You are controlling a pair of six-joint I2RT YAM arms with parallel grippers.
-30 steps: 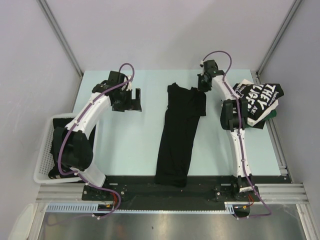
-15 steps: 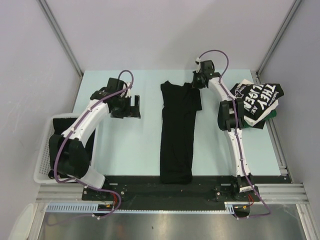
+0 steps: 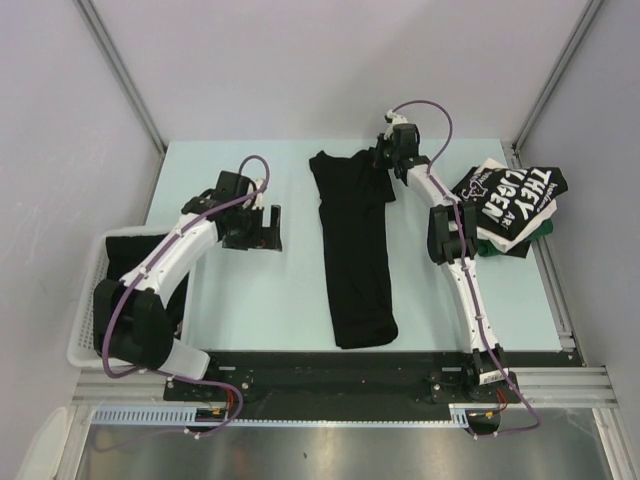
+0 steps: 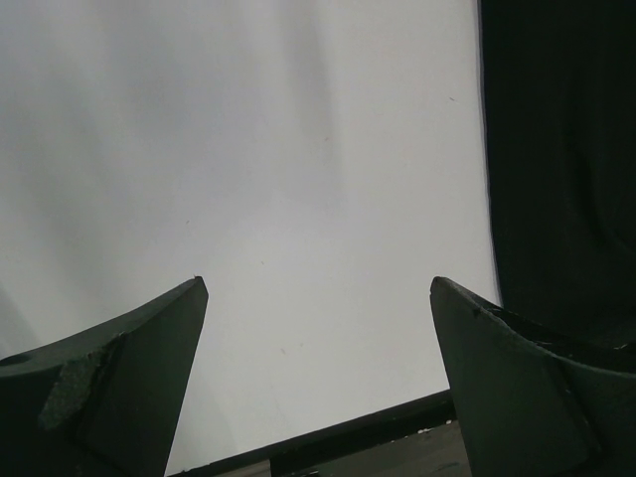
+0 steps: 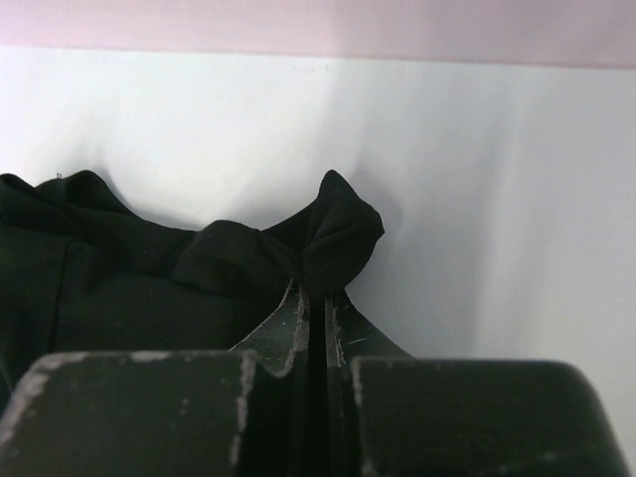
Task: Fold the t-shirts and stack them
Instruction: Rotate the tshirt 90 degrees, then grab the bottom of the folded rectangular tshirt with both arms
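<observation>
The white mesh basket [image 3: 84, 335] at the left edge of the table [image 3: 260, 300] holds dark cloth, partly hidden by the left arm. A black t-shirt [image 3: 355, 240], folded into a long strip, lies mid-table, its far right corner clamped in the right pincer [image 3: 386, 158]. The left pincer [image 3: 263, 228] hangs with its fingers apart over the table beside it, and the lettered t-shirt [image 3: 510, 195] tops a pile at the right edge.

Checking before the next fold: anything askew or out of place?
The lettered shirt pile at the right edge is rumpled and skewed, corners sticking out. The black t-shirt lies slightly slanted, its near end at the front edge.
</observation>
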